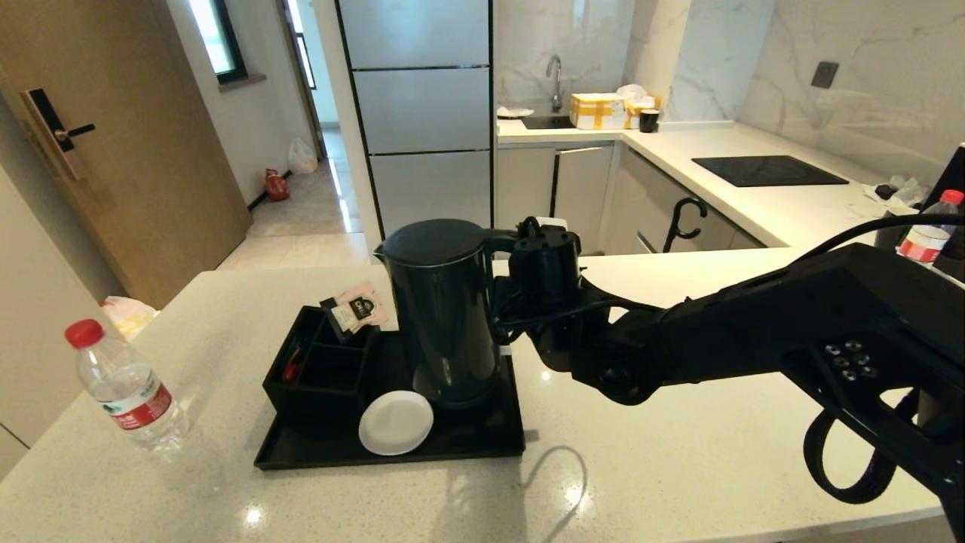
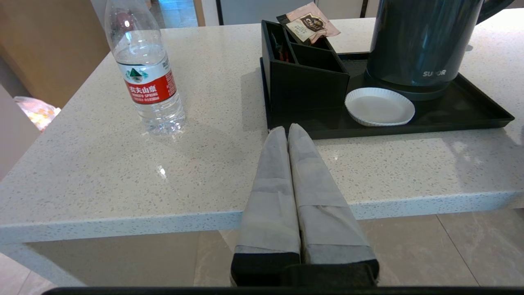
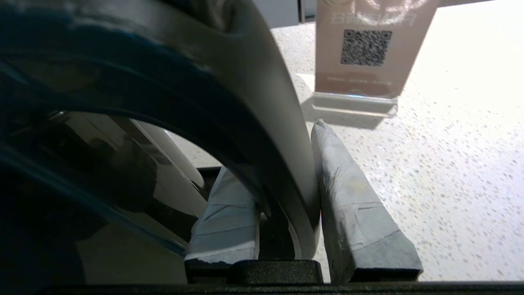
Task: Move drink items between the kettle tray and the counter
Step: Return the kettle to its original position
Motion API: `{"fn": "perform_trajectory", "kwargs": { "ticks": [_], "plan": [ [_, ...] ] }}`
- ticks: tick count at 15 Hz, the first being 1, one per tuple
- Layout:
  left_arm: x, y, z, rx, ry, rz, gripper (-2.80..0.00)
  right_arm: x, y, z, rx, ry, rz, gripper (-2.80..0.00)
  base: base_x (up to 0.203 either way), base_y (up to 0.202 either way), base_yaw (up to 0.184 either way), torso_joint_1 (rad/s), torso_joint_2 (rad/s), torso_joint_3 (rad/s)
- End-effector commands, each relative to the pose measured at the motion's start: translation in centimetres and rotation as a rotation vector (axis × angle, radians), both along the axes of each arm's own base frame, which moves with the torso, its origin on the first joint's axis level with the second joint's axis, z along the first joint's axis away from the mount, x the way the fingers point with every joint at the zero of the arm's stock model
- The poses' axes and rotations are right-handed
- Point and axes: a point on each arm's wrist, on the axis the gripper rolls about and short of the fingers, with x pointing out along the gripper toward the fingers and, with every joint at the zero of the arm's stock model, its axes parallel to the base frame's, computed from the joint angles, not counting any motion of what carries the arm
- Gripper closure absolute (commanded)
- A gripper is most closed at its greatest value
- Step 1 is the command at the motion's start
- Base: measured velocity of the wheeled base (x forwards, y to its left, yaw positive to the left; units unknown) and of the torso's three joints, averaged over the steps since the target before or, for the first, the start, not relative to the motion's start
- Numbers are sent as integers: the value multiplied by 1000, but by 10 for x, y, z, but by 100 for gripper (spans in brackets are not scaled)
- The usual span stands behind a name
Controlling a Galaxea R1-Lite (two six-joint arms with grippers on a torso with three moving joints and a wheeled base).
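Observation:
The tall black kettle [image 1: 441, 309] [image 2: 413, 41] stands on its round base at the back of the black tray [image 1: 392, 451] [image 2: 483, 108]. My right gripper [image 1: 501, 302] [image 3: 274, 151] is shut on the kettle's loop handle [image 3: 262, 123], one finger inside the loop and one outside. The clear water bottle [image 1: 124, 385] [image 2: 145, 78] with its red cap stands upright on the white counter [image 1: 678, 452], left of the tray. My left gripper [image 2: 286, 129] hangs shut and empty at the counter's front edge, just short of the tray's near rim.
On the tray sit a black divided box [image 1: 317, 369] [image 2: 305, 69] with sachets [image 1: 358, 308] and a white disc [image 1: 396, 422] [image 2: 380, 106]. A QR sign [image 3: 368, 49] stands behind the kettle. A second bottle [image 1: 931, 230] stands at the far right. A black hob [image 1: 769, 170] lies on the back counter.

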Motion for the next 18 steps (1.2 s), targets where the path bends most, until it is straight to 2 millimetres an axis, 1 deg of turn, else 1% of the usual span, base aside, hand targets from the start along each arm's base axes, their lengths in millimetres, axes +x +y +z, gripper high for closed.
{"fn": "perform_trajectory", "kwargs": {
  "ticks": [1, 7, 8, 12, 14, 16, 18],
  "plan": [
    [0, 0, 0, 0, -1, 0, 0, -2, -3, -4, -8, 13, -5, 0, 0, 0, 0, 0, 0, 0],
    [0, 0, 0, 0, -1, 0, 0, -13, -12, -2, -15, 9, -9, 0, 0, 0, 0, 0, 0, 0],
    [0, 0, 0, 0, 0, 0, 0, -16, -14, -5, -24, 10, -7, 0, 0, 0, 0, 0, 0, 0],
    [0, 0, 0, 0, -1, 0, 0, -11, -13, -8, -45, -79, 3, 0, 0, 0, 0, 0, 0, 0],
    [0, 0, 0, 0, -1, 0, 0, -10, -12, -13, -56, -85, 7, 0, 0, 0, 0, 0, 0, 0],
    [0, 0, 0, 0, -1, 0, 0, -8, -8, -21, -65, -79, 9, 0, 0, 0, 0, 0, 0, 0],
    [0, 0, 0, 0, 0, 0, 0, -7, -8, -23, -67, -76, 10, 0, 0, 0, 0, 0, 0, 0]
  ]
}}
